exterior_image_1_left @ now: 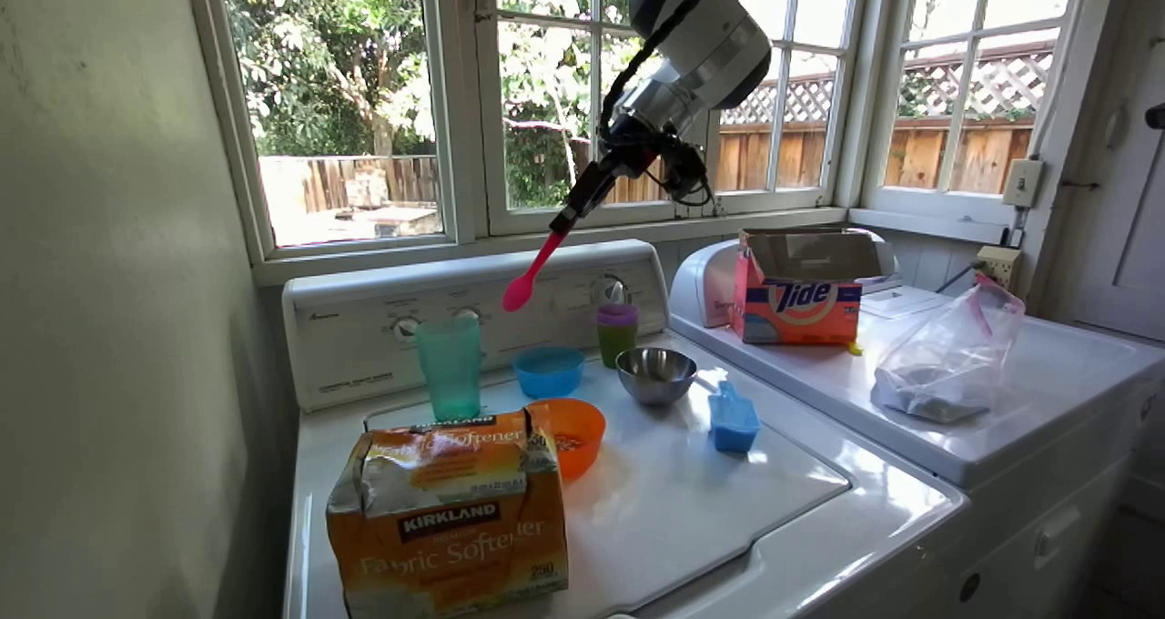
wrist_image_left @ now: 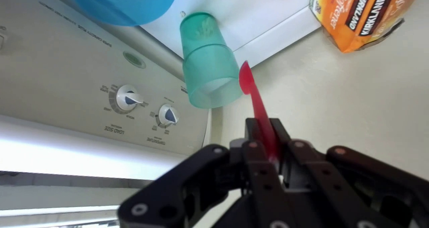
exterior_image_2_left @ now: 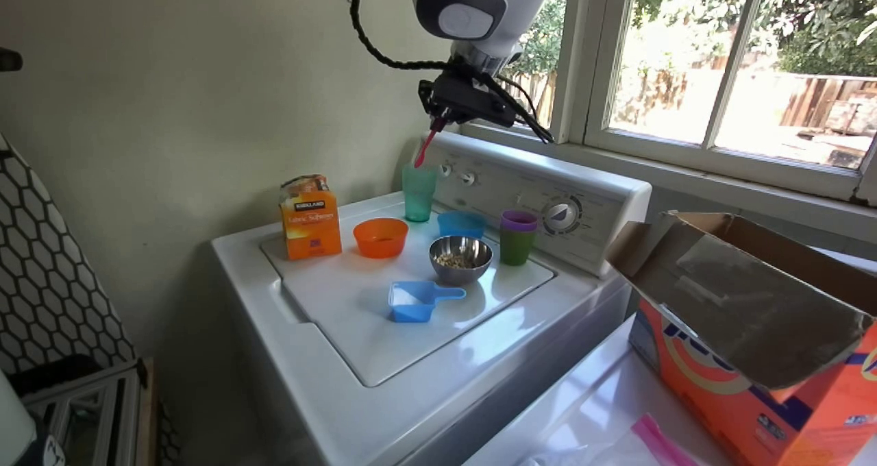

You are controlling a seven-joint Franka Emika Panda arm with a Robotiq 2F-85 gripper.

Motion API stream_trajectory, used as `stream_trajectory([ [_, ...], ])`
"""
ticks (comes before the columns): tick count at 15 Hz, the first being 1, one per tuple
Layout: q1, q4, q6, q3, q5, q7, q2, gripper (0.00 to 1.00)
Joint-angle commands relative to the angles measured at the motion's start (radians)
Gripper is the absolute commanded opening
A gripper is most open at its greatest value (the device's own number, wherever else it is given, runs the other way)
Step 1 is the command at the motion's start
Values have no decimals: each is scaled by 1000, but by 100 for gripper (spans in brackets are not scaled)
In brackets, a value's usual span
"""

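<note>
While the pink spoon (wrist_image_left: 259, 104) hangs in midair, pinched between the fingers (wrist_image_left: 282, 132), its long axis points to eleven o'clock from them in the wrist view. The green cup (wrist_image_left: 211, 65) stands near it, at ten o'clock; farther out, the Kirkland box (wrist_image_left: 355, 15) sits at two, the blue bowl (wrist_image_left: 127, 11) at ten.

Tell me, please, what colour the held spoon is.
The spoon is bright pink, clearest in an exterior view, though redder in the wrist view.
</note>
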Motion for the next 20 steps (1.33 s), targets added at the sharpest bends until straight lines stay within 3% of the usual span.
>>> stream_trajectory([
  [1, 23, 152, -133, -11, -68, 30, 78, 3],
  [6, 52, 344, -232, -11, -186, 194, 191, 3],
  [7, 35, 235, -164, 4, -134, 113, 114, 11],
  [11, 35, 304, -191, 9, -164, 168, 171, 11],
  [12, 35, 310, -192, 9, -165, 170, 175, 3],
  [13, 37, 304, -151, 13, -153, 155, 179, 3],
  [16, 54, 398, -124, 20, -181, 168, 242, 3],
  [20, 61, 529, -171, 35, -219, 186, 333, 3],
])
